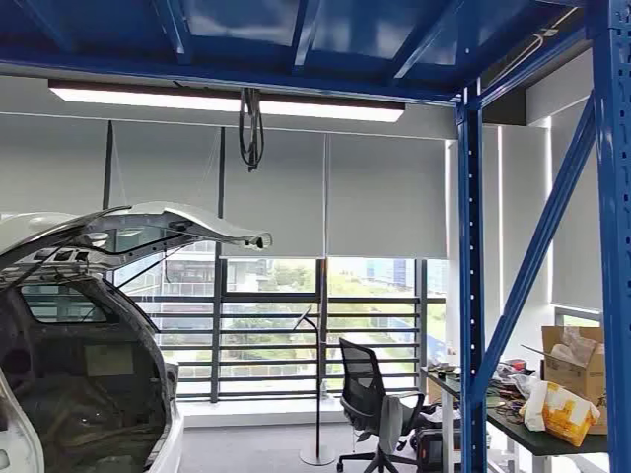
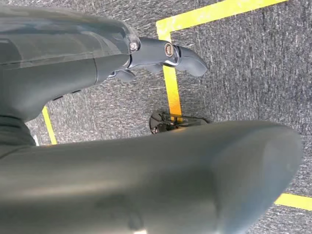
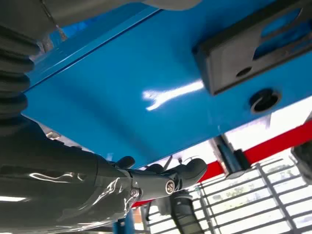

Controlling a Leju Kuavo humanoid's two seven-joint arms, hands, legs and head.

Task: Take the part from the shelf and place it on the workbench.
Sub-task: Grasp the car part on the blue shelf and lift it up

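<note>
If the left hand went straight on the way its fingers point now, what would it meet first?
Probably nothing right away. In the left wrist view the left hand holds nothing and points across grey carpet toward the yellow floor tape. The way looks free as far as the picture shows, though depth is unclear.

On my right wrist feed I see the right hand (image 3: 162, 180), thumb stretched out with nothing in it, close against a glossy blue shelf panel (image 3: 121, 92). A black part (image 3: 254, 44) lies against that panel, beside a round hole (image 3: 264, 100).
</note>
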